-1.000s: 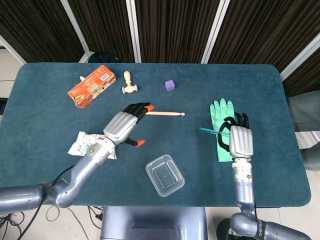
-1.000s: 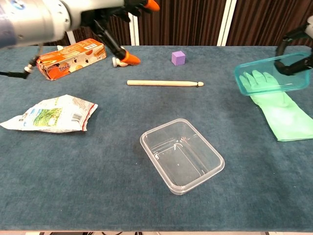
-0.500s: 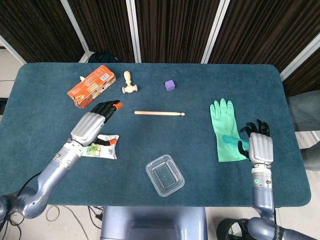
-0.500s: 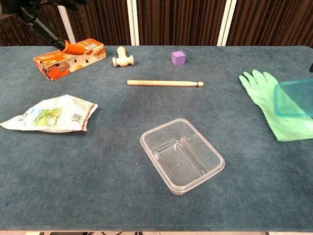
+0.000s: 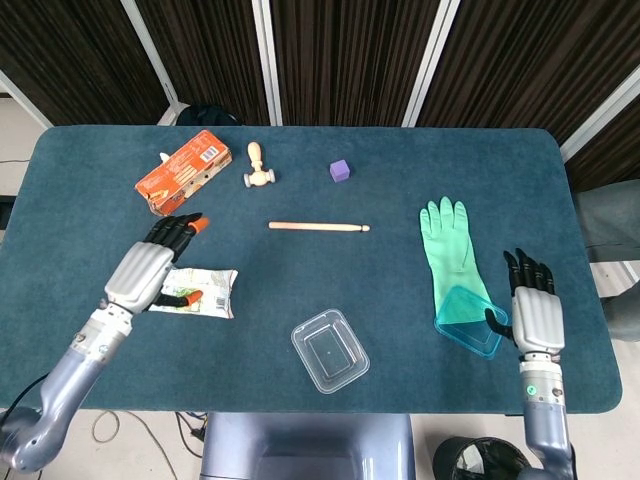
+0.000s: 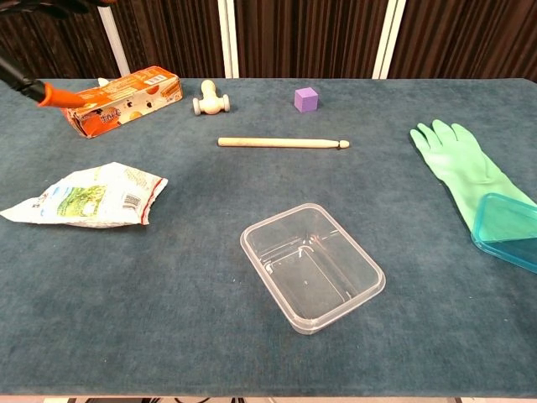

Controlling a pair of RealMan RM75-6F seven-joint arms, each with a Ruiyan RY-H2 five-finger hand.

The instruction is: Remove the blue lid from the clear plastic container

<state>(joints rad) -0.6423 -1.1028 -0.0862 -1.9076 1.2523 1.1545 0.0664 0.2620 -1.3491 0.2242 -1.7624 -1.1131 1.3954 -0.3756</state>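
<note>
Lid [image 5: 469, 322] off, lying on the glove [image 5: 452, 255] by the table's right edge; container [image 5: 330, 350] uncovered; both hands, left [image 5: 152, 268] and right [image 5: 533, 312], empty with fingers spread.

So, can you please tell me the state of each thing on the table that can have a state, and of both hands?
clear container: open, lid off, empty, upright.
blue lid: off the container, lying partly on the green glove.
green glove: flat.
snack bag: crumpled, lying flat.
orange carton: on its side.
left hand: holds nothing.
right hand: beside the lid; grip unclear.
</note>
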